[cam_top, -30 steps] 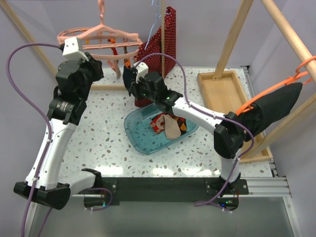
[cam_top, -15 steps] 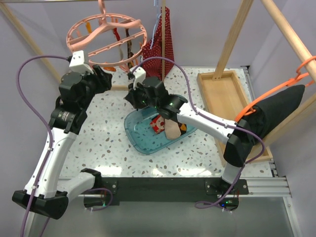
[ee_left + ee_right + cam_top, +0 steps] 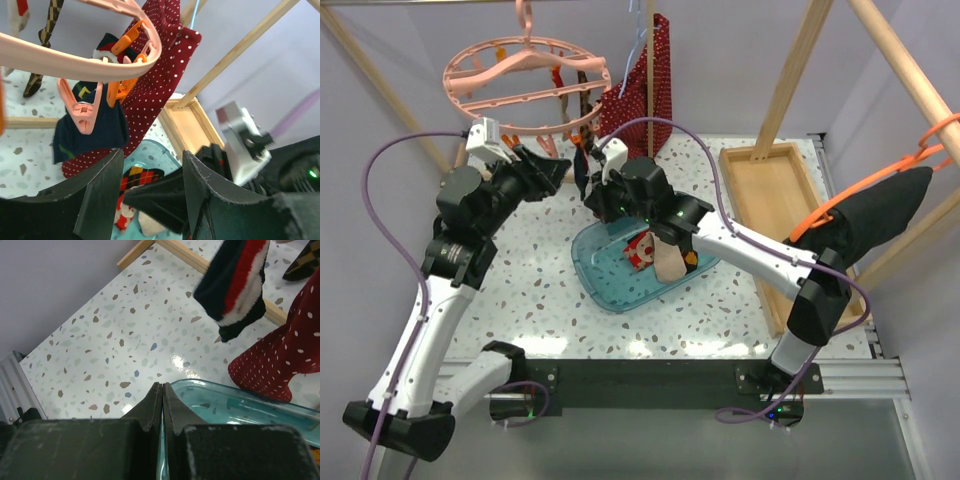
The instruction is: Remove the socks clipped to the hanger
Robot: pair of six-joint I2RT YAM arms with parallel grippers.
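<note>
The round pink hanger [image 3: 525, 85] hangs at the back left. Argyle socks [image 3: 582, 98] are clipped on its far side, and a dark sock [image 3: 581, 168] hangs from its near rim. My left gripper [image 3: 558, 170] is open and empty just below the ring. In the left wrist view its fingers [image 3: 100, 195] stand apart under the hanger [image 3: 75, 55], whose orange clip [image 3: 82, 107] holds a navy sock [image 3: 95, 127]. My right gripper [image 3: 592, 195] is shut on nothing [image 3: 162, 390], beside the dark sock with a red and white stripe [image 3: 235, 285]. More socks [image 3: 655, 255] lie in the blue tray [image 3: 595, 275].
A red white-dotted garment [image 3: 645, 85] hangs right of the ring and reaches down behind the blue tray. A wooden tray [image 3: 775, 185] lies at the right. Black cloth [image 3: 880, 215] on an orange hanger hangs from the right beam. Wooden frame posts stand around the table.
My left gripper has opened and dropped down just below the ring, which has swung. The right arm has shifted a little forward, still shut.
</note>
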